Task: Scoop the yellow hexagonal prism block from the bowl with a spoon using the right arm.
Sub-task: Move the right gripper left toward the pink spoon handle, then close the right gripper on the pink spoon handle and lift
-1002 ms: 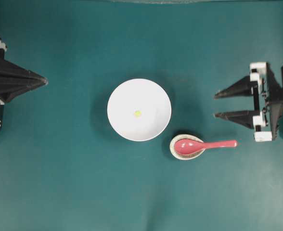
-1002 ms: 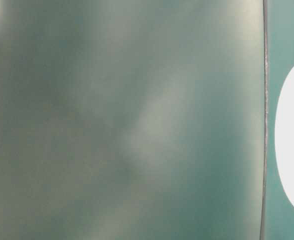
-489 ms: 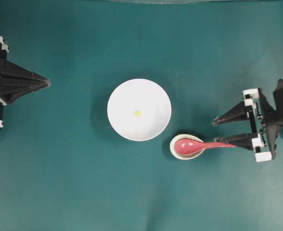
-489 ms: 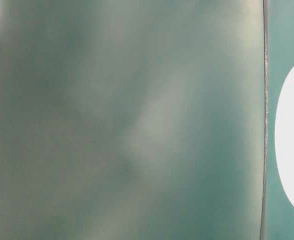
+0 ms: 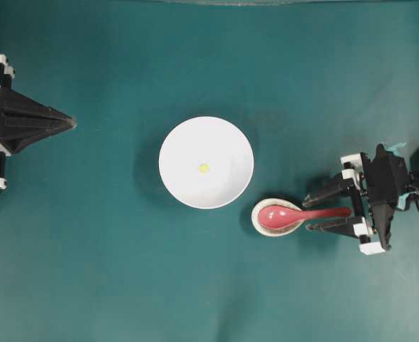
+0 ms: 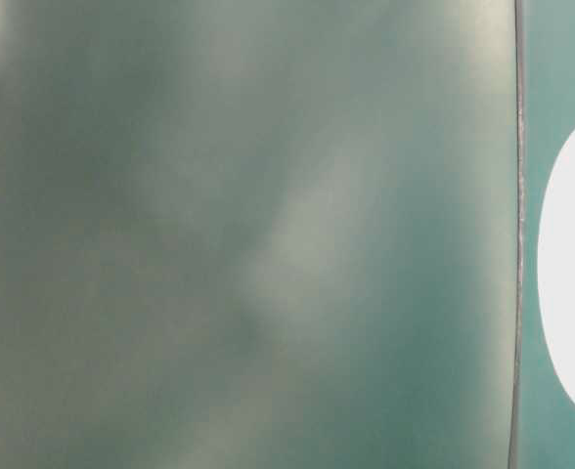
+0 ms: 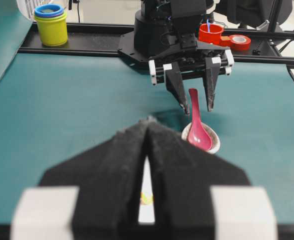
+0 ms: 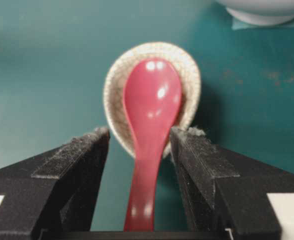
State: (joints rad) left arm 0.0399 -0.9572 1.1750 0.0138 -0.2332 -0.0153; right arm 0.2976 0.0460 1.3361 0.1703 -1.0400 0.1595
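Spoon [image 5: 295, 214] handle lies between my right claw's [image 5: 313, 211] spread fingers, not yet gripped, scoop in its rest [image 5: 263, 226]. Yellow block [image 5: 204, 168] waits in the bowl [image 5: 177, 142]. Closing off-centre could skid the glossy handle sideways.

Table-level view blurred; bowl [image 6: 573, 269] cut off at right edge.

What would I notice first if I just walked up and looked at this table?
Probably the shiny pink spoon lying with its scoop in a little speckled spoon rest, with the right gripper open on both sides of its handle, not squeezing it. Next, the big white bowl in the middle of the green table, with a tiny yellow block inside.
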